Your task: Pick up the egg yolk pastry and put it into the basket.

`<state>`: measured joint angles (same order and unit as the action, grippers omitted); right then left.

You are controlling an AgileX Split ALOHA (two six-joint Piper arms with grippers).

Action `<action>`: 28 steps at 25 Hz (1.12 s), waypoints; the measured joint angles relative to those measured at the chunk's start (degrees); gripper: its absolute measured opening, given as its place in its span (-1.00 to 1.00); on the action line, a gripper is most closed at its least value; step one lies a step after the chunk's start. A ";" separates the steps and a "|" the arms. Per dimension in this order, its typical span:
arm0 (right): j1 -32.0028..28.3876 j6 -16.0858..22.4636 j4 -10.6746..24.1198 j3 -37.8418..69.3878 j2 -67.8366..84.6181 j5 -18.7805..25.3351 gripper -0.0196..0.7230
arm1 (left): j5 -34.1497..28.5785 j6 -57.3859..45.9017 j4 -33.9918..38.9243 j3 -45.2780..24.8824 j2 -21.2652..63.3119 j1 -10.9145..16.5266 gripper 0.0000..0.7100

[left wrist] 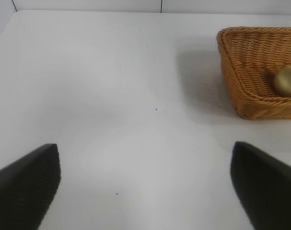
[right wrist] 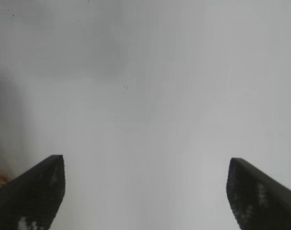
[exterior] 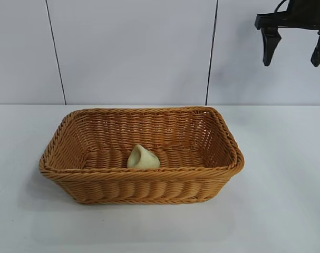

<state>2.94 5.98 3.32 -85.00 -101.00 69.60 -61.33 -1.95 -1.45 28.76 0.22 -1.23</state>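
Egg yolk pastry [exterior: 143, 157] lay inside the basket [exterior: 149, 182], on its woven floor near the front wall, touching no gripper. Right gripper [exterior: 296, 52] hung high above the white table [exterior: 286, 200], well apart from the basket, claw wide, empty. Left gripper [left wrist: 145, 182] was over bare table beside the basket, claw wide, empty.

The right gripper [exterior: 295, 50] is matte black throughout — 2 tapering fingers [exterior: 270, 46] hang from a flat black crossbar, with a thin black cable curving above it. Its wedge-shaped fingertips [right wrist: 30, 194] carry pale scuffs. The left gripper [left wrist: 145, 184] has the same black fingertips [left wrist: 25, 184] — finely textured, unmarked.
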 joint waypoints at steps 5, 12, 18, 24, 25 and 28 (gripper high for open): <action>0.00 -1.26 -1.58 18.52 14.16 0.11 0.79 | 0.00 0.00 0.00 0.00 0.00 0.00 0.95; 0.00 -3.02 -2.15 42.28 34.92 -3.77 0.79 | 0.00 0.00 0.00 0.00 0.13 0.00 0.95; 0.00 -4.09 -4.10 55.23 55.36 -8.93 0.79 | 0.00 0.00 0.00 0.00 0.18 0.00 0.95; 0.00 -4.09 -4.53 56.08 74.12 -10.89 0.79 | 0.00 0.00 0.00 0.00 0.18 0.00 0.95; 0.00 -4.09 -4.55 56.12 76.82 -11.01 0.79 | 0.00 0.00 0.00 0.00 0.18 0.00 0.95; 0.00 -4.09 -4.55 56.19 83.14 -11.00 0.79 | 0.00 0.00 0.00 0.00 0.18 0.00 0.95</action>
<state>2.94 1.89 -1.23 -28.81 -17.87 58.60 -61.33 -1.95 -1.45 28.76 0.40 -1.23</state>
